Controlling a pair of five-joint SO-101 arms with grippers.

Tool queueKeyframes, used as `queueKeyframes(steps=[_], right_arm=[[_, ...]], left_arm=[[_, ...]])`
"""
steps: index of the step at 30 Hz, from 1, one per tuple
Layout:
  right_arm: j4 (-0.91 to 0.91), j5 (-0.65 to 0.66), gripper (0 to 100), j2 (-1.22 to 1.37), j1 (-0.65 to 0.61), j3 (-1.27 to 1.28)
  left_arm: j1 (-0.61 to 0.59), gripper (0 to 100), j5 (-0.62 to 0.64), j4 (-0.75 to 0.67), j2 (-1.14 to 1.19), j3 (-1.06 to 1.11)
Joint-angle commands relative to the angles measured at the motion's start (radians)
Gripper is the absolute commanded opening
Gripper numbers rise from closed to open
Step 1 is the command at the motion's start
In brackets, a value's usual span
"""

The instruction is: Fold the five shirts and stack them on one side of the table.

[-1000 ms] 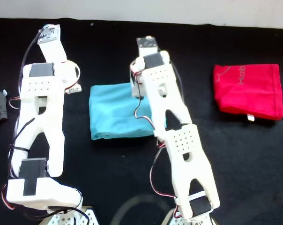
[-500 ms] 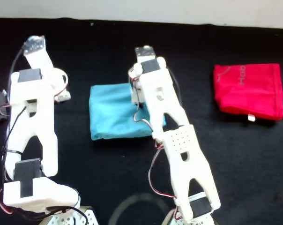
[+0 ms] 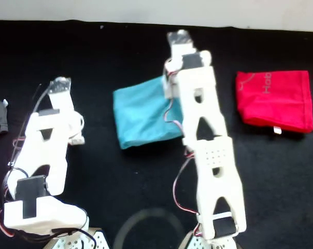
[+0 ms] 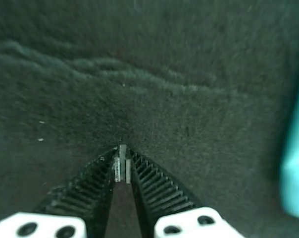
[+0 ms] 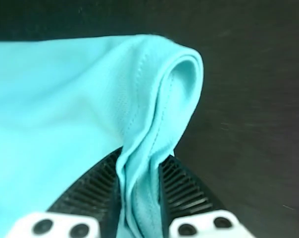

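The right gripper [image 5: 140, 167] pinches a folded corner of the teal shirt [image 3: 143, 116]. The teal shirt lies flat near the red shirt [image 3: 274, 99]. It is nearly square, with no clear long axis, and its edges are skewed against the red shirt's. The left gripper [image 4: 123, 159], beyond the teal shirt from the red shirt, is clenched on nothing.

The left arm [image 3: 42, 150] is held folded near its base, with the left gripper [image 4: 123, 166] pressed closed on nothing. The right arm [image 3: 208, 150] is stretched forward, with the right gripper [image 5: 141, 173] clamped on a fold of the teal shirt [image 5: 65, 99].
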Motion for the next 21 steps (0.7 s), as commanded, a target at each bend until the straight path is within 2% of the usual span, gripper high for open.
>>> queueKeyframes(steps=[1,6,12,21], right_arm=[[0.010,0.101,0.6,-0.278,0.065,0.154],[0.004,0.235,0.6,-0.475,0.211,0.308],[-0.005,0.427,0.6,-0.507,0.377,0.305],[-0.228,0.600,0.6,-0.504,0.578,0.311]], left_arm=[[-0.004,1,-0.008,-0.120,-0.053,0.085],[-0.004,1,-0.008,-0.123,-0.056,0.084],[-0.002,1,-0.008,-0.123,-0.056,0.084],[-0.002,1,-0.008,-0.123,-0.056,0.084]])
